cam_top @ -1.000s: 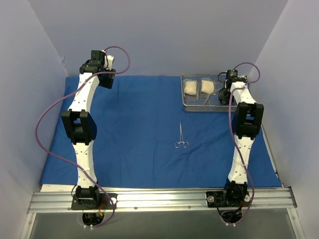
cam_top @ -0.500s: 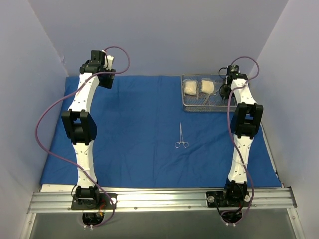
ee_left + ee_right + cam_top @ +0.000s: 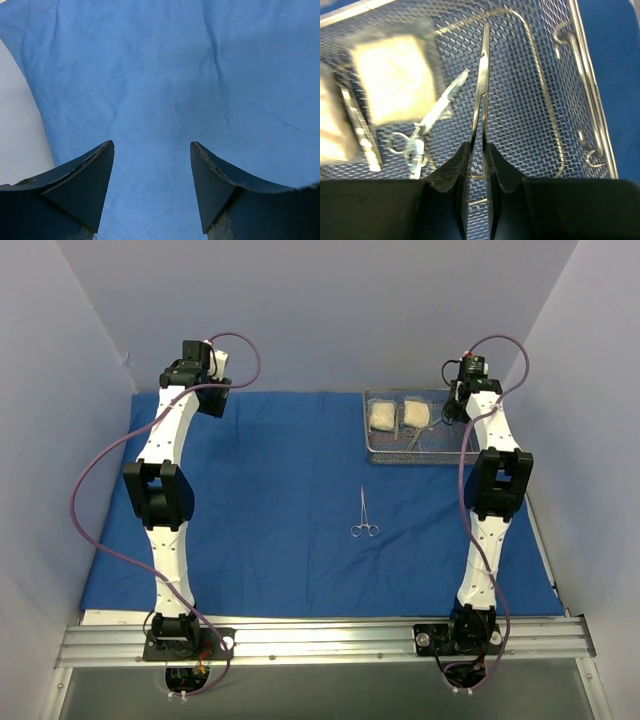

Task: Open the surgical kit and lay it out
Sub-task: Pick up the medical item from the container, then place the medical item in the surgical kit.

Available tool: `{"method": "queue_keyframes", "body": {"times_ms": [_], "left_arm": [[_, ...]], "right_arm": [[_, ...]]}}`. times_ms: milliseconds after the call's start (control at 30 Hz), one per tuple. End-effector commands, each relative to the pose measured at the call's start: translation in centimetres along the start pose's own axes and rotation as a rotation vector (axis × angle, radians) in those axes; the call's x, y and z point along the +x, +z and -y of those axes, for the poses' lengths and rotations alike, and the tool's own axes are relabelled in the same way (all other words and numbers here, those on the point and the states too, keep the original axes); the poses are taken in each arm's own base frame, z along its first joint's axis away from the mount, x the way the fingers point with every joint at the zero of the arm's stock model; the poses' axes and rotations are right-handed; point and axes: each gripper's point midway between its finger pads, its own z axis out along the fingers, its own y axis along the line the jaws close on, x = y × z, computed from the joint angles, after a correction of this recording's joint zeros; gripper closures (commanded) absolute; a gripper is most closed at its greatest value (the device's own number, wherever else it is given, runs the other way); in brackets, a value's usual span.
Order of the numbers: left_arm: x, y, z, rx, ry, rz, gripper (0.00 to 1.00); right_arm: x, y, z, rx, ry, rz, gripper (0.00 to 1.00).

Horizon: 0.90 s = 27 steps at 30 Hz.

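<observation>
One silver clamp (image 3: 482,75), pinched in my closed right claw (image 3: 479,150), long axis running straight ahead over the mesh tray (image 3: 580,55).

Enclosure: pale, plain back wall (image 3: 330,310), left wall (image 3: 50,440) and right wall (image 3: 590,390) close in the work area on three sides. A slotted aluminium rail (image 3: 320,640) runs left to right across the near edge. The white tabletop (image 3: 100,618) shows as a thin strip just behind the rail at the near-left corner, and in the left wrist view a wall shows as a pale wedge (image 3: 20,130) along the left edge. A grey panel (image 3: 320,690) lies below the rail, at the bottom of the top view.
</observation>
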Motion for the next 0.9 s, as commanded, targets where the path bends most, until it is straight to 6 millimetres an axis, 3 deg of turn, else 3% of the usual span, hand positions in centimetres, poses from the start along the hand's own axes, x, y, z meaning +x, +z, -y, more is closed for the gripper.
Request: {"method": "queue_keyframes", "body": {"times_ms": [0, 67, 100, 133, 167, 200, 233, 267, 300, 333, 367, 400, 500, 533, 633, 733, 767, 867], "left_arm": [[-3.7, -3.0, -1.5, -0.037, -0.017, 0.126, 0.29], [-4.0, -3.3, -1.6, -0.037, -0.016, 0.134, 0.29], [-4.1, -3.5, -1.6, -0.037, -0.020, 0.140, 0.29], [-4.3, -3.6, -1.7, -0.036, -0.023, 0.145, 0.29], [-4.3, -3.7, -1.7, -0.036, -0.026, 0.148, 0.29], [-4.4, -3.8, -1.6, -0.032, -0.030, 0.152, 0.29], [-4.5, -3.9, -1.6, -0.029, -0.033, 0.154, 0.29], [-4.6, -4.2, -1.6, -0.026, -0.037, 0.162, 0.29], [-4.6, -4.2, -1.5, -0.021, -0.041, 0.164, 0.29], [-4.8, -4.3, -1.3, -0.012, -0.042, 0.170, 0.29], [-5.0, -4.6, -1.3, -0.009, -0.045, 0.180, 0.29], [-4.7, -4.6, -1.3, -0.006, -0.047, 0.175, 0.28], [-4.7, -4.9, -1.1, 0.002, -0.056, 0.179, 0.29], [-4.4, -4.7, -0.9, 0.007, -0.057, 0.171, 0.29], [-3.9, -4.9, -0.7, 0.024, -0.064, 0.162, 0.29], [-3.9, -5.4, -0.5, 0.041, -0.069, 0.168, 0.29], [-3.9, -5.6, -0.5, 0.043, -0.068, 0.170, 0.29], [-3.8, -6.1, -0.7, 0.041, -0.075, 0.174, 0.29]], "right_arm": [[-6.6, -8.2, -4.6, -0.084, 0.000, 0.205, 1.00], [-6.8, -10.6, -6.3, -0.124, -0.015, 0.226, 1.00], [-6.1, -11.4, -7.7, -0.152, -0.035, 0.219, 1.00], [-4.7, -12.2, -10.5, -0.224, -0.071, 0.192, 1.00], [-3.9, -13.8, -11.3, -0.246, -0.100, 0.183, 1.00], [-1.2, -13.3, -11.8, -0.242, -0.137, 0.121, 1.00], [1.2, -14.1, -13.4, -0.253, -0.190, 0.082, 1.00], [2.1, -15.6, -13.6, -0.247, -0.215, 0.085, 1.00], [6.0, -14.8, -13.5, -0.235, -0.246, -0.003, 1.00], [7.5, -15.3, -13.9, -0.245, -0.256, -0.018, 1.00], [8.9, -17.4, -15.0, -0.278, -0.275, -0.010, 1.00], [12.9, -16.7, -14.4, -0.260, -0.275, -0.092, 1.00], [17.0, -18.6, -15.0, -0.288, -0.251, -0.122, 1.00], [19.8, -18.2, -14.2, -0.271, -0.257, -0.172, 1.00], [23.4, -18.1, -12.9, -0.253, -0.244, -0.223, 1.00], [25.1, -16.7, -11.0, -0.184, -0.259, -0.239, 1.00], [26.6, -16.1, -10.1, -0.159, -0.270, -0.266, 1.00], [28.1, -15.2, -9.1, -0.133, -0.258, -0.285, 1.00]]}}
